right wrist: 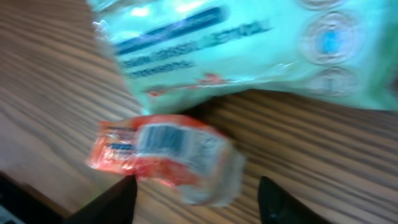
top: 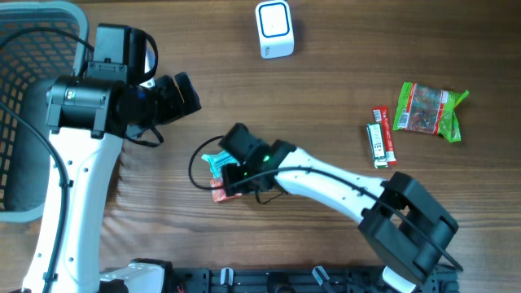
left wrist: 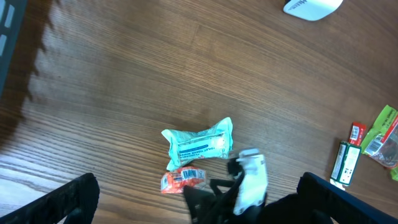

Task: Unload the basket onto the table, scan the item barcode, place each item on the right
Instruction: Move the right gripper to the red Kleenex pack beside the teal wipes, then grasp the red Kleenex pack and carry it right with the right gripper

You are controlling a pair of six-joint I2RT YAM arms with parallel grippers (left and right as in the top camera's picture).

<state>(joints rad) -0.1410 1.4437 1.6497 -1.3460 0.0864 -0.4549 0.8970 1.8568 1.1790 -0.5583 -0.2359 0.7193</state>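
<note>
At far left is the grey basket (top: 32, 16). Beside it my left gripper (top: 186, 94) hangs above the table with its jaws spread wide, holding nothing. Centre-left, the orange packet (right wrist: 165, 149) lies barcode-up on the wood, touching the teal packet (left wrist: 199, 144). My right gripper (right wrist: 196, 199) sits over it, fingers parted on either side, not clamped. The white scanner (top: 274, 29) stands well apart.

I can read no words anywhere. The small orange crinkled plastic packet (right wrist: 186, 168) carries a white barcode label (right wrist: 163, 140). The pale teal plastic pouch (right wrist: 261, 56) bears dark blue print, too blurred to make out.
</note>
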